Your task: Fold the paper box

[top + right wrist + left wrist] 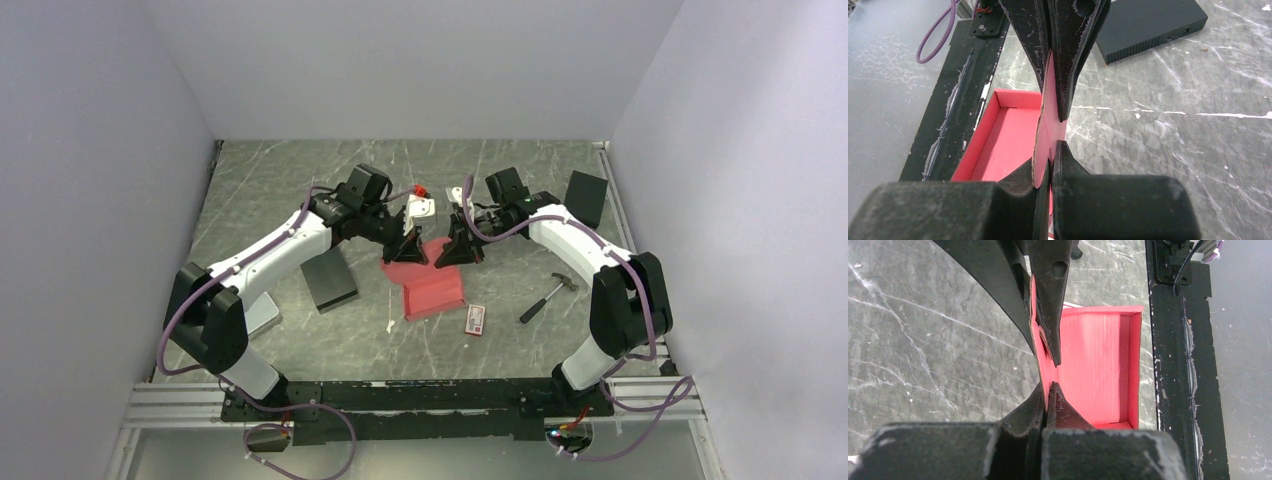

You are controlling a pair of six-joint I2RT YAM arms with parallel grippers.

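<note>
Table (290, 190): gray stone top. Everything but the paper box sits on it.
Paper box (436, 293): red-pink, above the middle of the table between my two arms. Its near part is held up off the top.
Done so far: the near part looks like a little tray, with thin walls standing up around a flat floor.
My left claw (1044, 342): clenched tight on a thin red piece at the far end of the box.
My right claw (1050, 95): clenched on a red piece too, just beside the left one.
Left to do: I think the far pieces must fold over and tuck in. The box is open on top, so it is not finished yet.
</note>
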